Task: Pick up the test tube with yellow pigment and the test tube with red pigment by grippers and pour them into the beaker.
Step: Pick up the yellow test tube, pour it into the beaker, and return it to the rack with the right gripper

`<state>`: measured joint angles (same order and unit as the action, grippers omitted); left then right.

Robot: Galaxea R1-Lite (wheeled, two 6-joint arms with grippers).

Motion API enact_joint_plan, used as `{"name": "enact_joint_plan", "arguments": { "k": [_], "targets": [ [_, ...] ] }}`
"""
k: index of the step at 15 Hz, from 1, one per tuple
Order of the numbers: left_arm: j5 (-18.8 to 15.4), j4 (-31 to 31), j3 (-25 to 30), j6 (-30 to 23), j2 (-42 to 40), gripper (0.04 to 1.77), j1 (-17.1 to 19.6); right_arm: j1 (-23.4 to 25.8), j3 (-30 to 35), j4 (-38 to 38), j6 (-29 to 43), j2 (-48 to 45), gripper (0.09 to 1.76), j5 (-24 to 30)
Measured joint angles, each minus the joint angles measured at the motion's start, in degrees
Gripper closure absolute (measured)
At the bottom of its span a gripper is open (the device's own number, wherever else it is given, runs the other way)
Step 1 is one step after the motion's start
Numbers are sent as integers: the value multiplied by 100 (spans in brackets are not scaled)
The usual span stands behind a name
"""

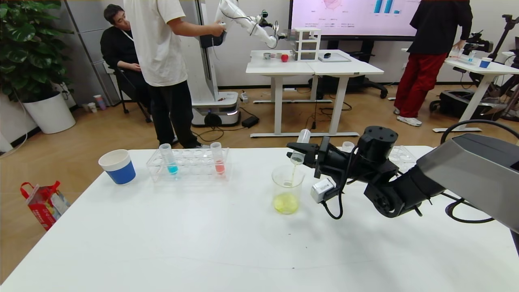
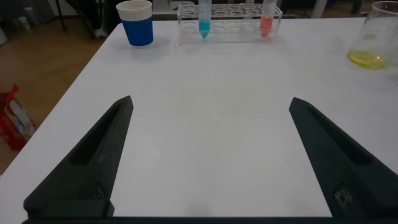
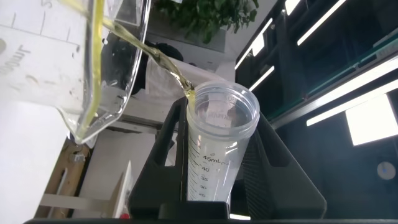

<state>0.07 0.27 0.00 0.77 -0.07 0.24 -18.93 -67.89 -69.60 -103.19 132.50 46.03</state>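
Observation:
My right gripper (image 1: 302, 156) is shut on the test tube with yellow pigment (image 1: 301, 147), tipped mouth-down over the beaker (image 1: 288, 190) at mid-table. A thin yellow stream runs from the tube's rim (image 3: 217, 109) into the beaker (image 3: 81, 62), where yellow liquid pools at the bottom. The tube itself looks nearly drained. The test tube with red pigment (image 1: 218, 159) stands upright in a clear rack (image 1: 188, 164) at the far left of centre, seen too in the left wrist view (image 2: 267, 18). My left gripper (image 2: 211, 101) hovers open over bare table, holding nothing.
A tube of blue liquid (image 1: 168, 159) stands in the same rack. A blue-and-white paper cup (image 1: 117, 166) sits left of the rack. A second clear rack (image 1: 401, 154) lies behind my right arm. People and other tables are beyond the far edge.

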Motion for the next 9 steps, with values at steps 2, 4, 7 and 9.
{"name": "enact_joint_plan", "arguments": {
  "k": [2, 4, 7, 9],
  "targets": [
    [0, 0, 0, 2, 0, 6, 0, -13, -85, 278, -350, -118, 134, 35],
    [0, 0, 0, 2, 0, 6, 0, -16, -104, 293, -395, -190, 134, 44],
    [0, 0, 0, 2, 0, 6, 0, -59, -93, 312, -251, -243, 134, 63],
    [0, 0, 0, 0, 0, 6, 0, -102, -96, 295, 446, -330, 134, 13]
  ]
}}
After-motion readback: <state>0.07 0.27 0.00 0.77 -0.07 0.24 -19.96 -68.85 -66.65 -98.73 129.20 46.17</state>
